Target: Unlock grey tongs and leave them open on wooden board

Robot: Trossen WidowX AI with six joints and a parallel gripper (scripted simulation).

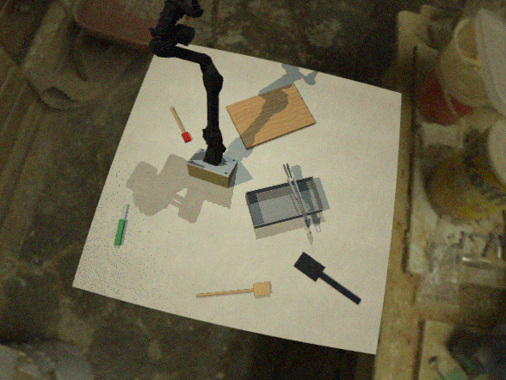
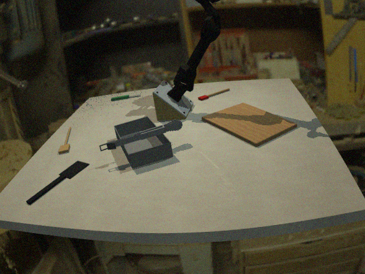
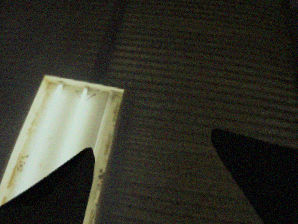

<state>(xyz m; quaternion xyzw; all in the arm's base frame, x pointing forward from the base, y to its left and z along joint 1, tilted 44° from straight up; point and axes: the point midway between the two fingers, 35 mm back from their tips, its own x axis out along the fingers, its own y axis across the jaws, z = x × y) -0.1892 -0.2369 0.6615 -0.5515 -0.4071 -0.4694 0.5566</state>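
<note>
Grey tongs (image 1: 299,199) across the roasting tin (image 1: 275,207), well apart from the raised, wide-apart, empty jaws

1. The wooden board (image 1: 270,115) shows warm, matt grain.
2. The roasting tin (image 1: 281,206) and grey tongs (image 1: 299,199) look like dull metal (no gloss).
3. The table (image 1: 344,266) is smooth, matt white.

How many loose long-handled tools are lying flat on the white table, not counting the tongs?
4: red-tipped stick left of the wooden board, green-handled tool near the left edge, wooden spatula and black spatula at the front.
</note>
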